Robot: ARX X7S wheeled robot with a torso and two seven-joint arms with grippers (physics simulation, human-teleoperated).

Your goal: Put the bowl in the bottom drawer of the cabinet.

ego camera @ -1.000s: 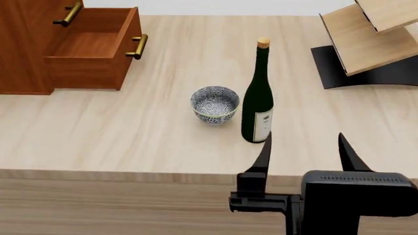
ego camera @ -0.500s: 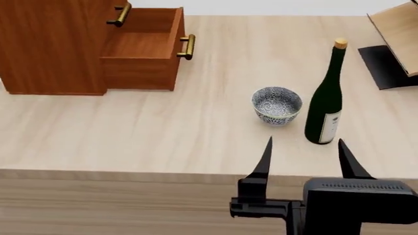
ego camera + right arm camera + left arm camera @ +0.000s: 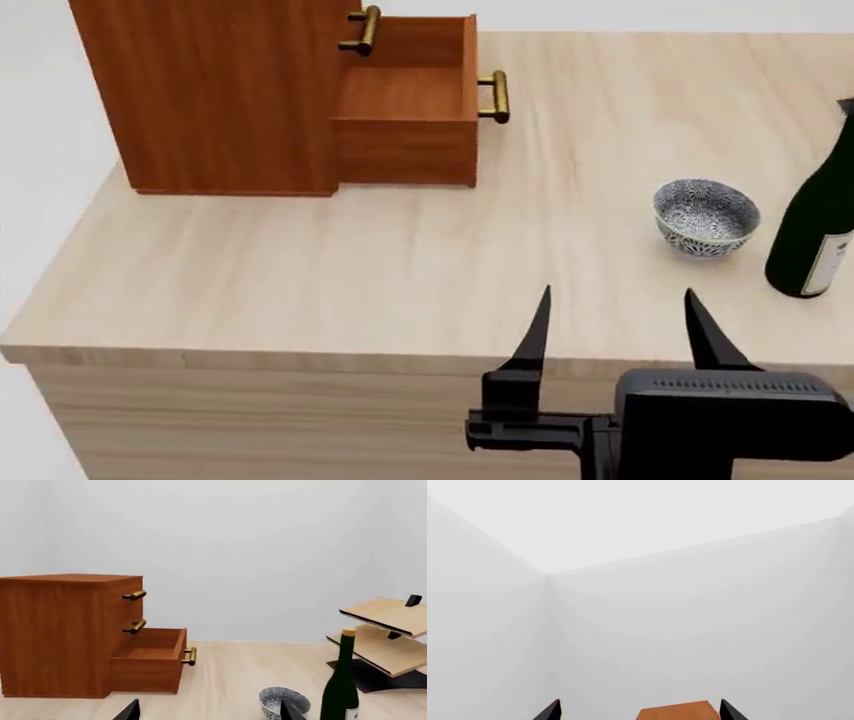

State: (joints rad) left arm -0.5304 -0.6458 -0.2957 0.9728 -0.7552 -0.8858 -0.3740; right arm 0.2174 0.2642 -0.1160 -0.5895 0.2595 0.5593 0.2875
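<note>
right gripper jaws wide, empty, over table front edge | left gripper apparently open, only tips visible | bowl upright beside wine bottle | bottom drawer of cabinet open

Speckled bowl upright on tabletop, empty; cabinet w/ bottom drawer pulled open.
</note>
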